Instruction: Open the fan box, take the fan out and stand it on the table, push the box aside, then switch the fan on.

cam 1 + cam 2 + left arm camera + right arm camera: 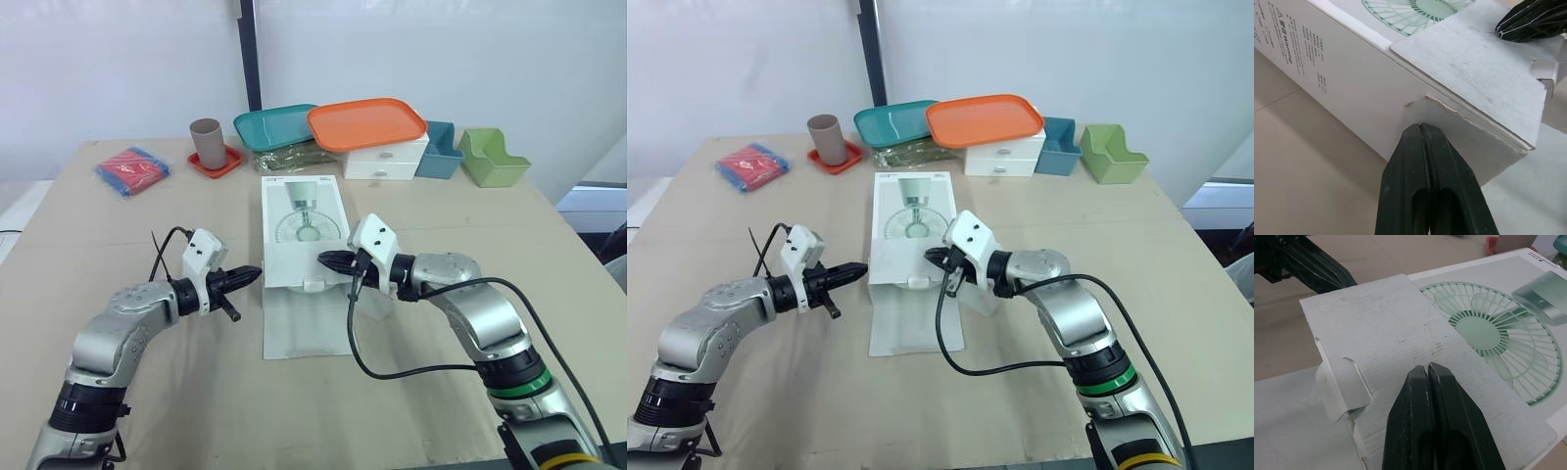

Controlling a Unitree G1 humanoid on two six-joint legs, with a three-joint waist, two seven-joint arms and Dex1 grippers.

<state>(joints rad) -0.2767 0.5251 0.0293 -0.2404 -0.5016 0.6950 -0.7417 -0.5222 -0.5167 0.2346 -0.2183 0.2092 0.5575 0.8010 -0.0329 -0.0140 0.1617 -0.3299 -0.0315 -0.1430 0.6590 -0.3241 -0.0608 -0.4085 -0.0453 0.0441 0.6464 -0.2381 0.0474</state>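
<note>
Beige table (490, 225) under my arms. Left gripper (253, 274) has its fingers pressed together, tip touching or just beside the left wall of the fan box (299, 230). Right gripper (325, 259) is also closed, over the box's folded-back flap (1376, 323). Box lies flat mid-table, orange tray (367, 122) behind it.

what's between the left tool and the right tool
The near end of the fan box lies between the left tool and right tool, clear in the left eye view.

Bright, diffuse, even light, wall (441, 49) washed nearly white, worktop (470, 235) evenly lit, soft faint shadows close under fan box (302, 220) and orange tray (367, 122).
</note>
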